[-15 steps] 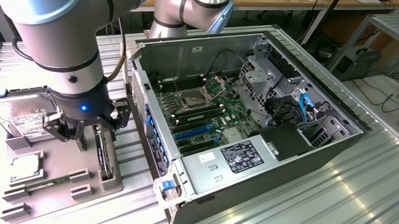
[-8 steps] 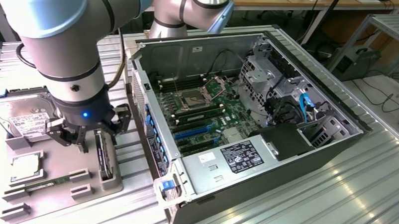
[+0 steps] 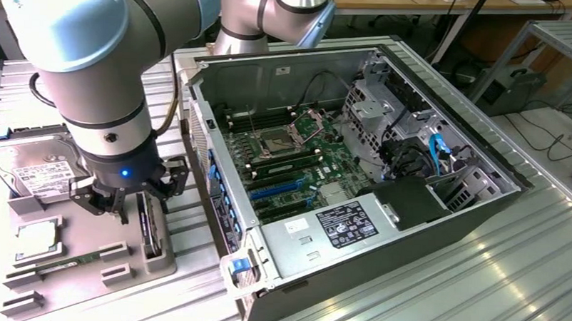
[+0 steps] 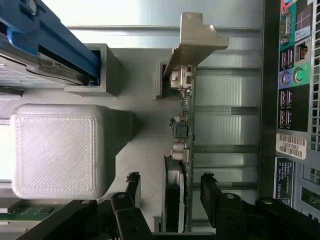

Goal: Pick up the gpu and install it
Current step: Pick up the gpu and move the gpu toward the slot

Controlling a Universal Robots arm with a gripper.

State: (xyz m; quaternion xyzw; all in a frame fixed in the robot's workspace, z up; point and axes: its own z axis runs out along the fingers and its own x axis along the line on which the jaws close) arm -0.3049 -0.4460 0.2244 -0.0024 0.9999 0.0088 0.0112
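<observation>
Arm: one, grey with pale blue caps (image 3: 90,61), coming down at 9 o'clock in the exterior view.
Gripper: one (image 3: 132,201) (image 4: 170,185), low over the tray. Its two dark fingers (image 4: 132,190) are spread, one on each face of the gpu, with a gap on both sides, pinching nothing.
Gpu: one (image 3: 149,231) (image 4: 181,125), standing on edge in a tray slot at 8 o'clock in the exterior view, between the fingers and outside the case.
Bracket: one, pale metal (image 4: 195,40), at the gpu's end away from the fingers.
Tray: one, grey (image 3: 91,282), on the table just beside the case, at the case's 9 o'clock.
Hard drive: one, silver with a white label (image 3: 34,169), at the gpu's 10 o'clock.
Processor: one, square (image 3: 38,239), at the gpu's 9 o'clock.
Memory stick: one, slim and green (image 3: 68,263), at the gpu's 8 o'clock, just beside the processor.
Case: one, lying open (image 3: 484,210), taking the middle of the exterior view.
Motherboard: one, green (image 3: 305,157), inside the case, with blue slots (image 3: 276,189) toward its 7 o'clock corner.
Power supply: one, silver with one black label (image 3: 346,223), at the motherboard's 5 o'clock.
Table: one, ribbed metal (image 3: 510,282), under both tray and case.
</observation>
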